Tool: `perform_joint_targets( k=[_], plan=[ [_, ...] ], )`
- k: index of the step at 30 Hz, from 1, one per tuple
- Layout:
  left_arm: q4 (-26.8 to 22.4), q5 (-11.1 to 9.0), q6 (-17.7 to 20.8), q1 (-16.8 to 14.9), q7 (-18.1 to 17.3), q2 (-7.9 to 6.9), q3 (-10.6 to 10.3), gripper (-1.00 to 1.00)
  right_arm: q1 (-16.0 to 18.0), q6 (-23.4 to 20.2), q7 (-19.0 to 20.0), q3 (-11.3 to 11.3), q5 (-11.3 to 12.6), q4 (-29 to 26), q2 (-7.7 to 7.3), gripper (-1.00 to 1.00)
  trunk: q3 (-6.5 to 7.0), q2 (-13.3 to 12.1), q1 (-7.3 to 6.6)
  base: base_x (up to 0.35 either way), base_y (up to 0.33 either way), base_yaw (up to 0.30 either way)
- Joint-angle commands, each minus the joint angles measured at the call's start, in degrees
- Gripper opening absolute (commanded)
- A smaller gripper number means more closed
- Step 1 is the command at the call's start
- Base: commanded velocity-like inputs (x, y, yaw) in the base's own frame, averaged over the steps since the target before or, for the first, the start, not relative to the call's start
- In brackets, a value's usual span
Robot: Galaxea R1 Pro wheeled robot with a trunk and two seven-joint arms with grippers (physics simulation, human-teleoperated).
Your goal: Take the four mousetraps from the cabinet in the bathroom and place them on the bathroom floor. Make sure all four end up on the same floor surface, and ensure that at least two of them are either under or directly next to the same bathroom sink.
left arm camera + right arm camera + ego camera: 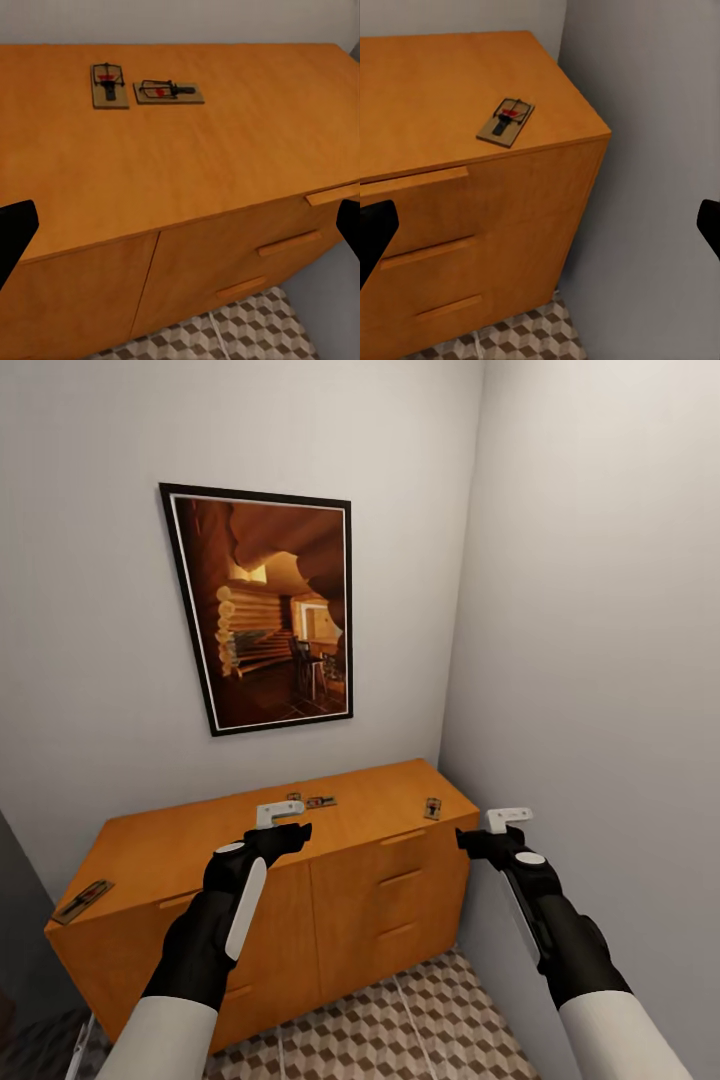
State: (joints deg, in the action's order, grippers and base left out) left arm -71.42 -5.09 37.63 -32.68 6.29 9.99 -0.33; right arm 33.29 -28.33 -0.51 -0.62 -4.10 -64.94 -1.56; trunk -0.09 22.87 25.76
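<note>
Orange-brown cabinet [300, 880] top carries mousetraps [146, 88] near edges.

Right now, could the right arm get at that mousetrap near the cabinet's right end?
Probably yes: the mousetrap lies alone on the cabinet top, nothing covering it, with the right gripper hovering open just beside that end.

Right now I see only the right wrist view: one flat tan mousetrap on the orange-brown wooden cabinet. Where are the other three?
Observer: A second mousetrap and a third mousetrap lie side by side mid-top on the cabinet.
Operator: And the last?
Observer: The fourth mousetrap lies at the cabinet's far left end, by the front edge.
Operator: Is the left end effector holding anything?
Observer: No, the left end effector is open and empty, near the pair.
</note>
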Motion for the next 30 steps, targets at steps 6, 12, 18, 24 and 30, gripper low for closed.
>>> perform_joint_targets(
  k=[6, 12, 18, 24, 30],
  plan=[
    [0.0, -0.5, 0.2, 0.0, 0.5, 0.01, -0.1, 1.00, 0.0, -0.3, 0.1, -0.2, -0.4, 0.6, 0.01, 1.00, -0.03, 0.0, 0.03, 0.008, -0.003, 0.000],
    [0.0, -0.4, 0.2, 0.0, 0.5, 0.01, 0.0, 1.00, 0.0, 0.3, 0.1, -0.2, -0.4, 1.1, 0.00, 1.00, -0.03, 0.0, 0.03, 0.002, -0.001, 0.000],
    [0.0, -0.4, 0.2, 0.0, 0.5, 0.01, 0.0, 1.00, -0.2, 1.7, 0.1, -0.2, -0.5, 1.3, 0.05, 1.00, -0.03, 0.0, 0.03, 0.000, 0.000, 0.000],
    [-0.1, -0.4, 0.2, 0.0, 0.5, 0.01, 0.0, 1.00, -0.2, 1.9, 0.1, -0.3, -0.4, 1.3, 0.06, 1.00, -0.03, 0.0, 0.03, 0.000, 0.000, 0.000],
    [-0.1, -0.4, 0.2, 0.0, 0.5, 0.01, 0.0, 1.00, -0.2, 2.1, -0.1, -0.2, -0.5, 1.4, 0.08, 1.00, -0.03, 0.0, 0.03, 0.000, 0.000, 0.000]
  ],
)
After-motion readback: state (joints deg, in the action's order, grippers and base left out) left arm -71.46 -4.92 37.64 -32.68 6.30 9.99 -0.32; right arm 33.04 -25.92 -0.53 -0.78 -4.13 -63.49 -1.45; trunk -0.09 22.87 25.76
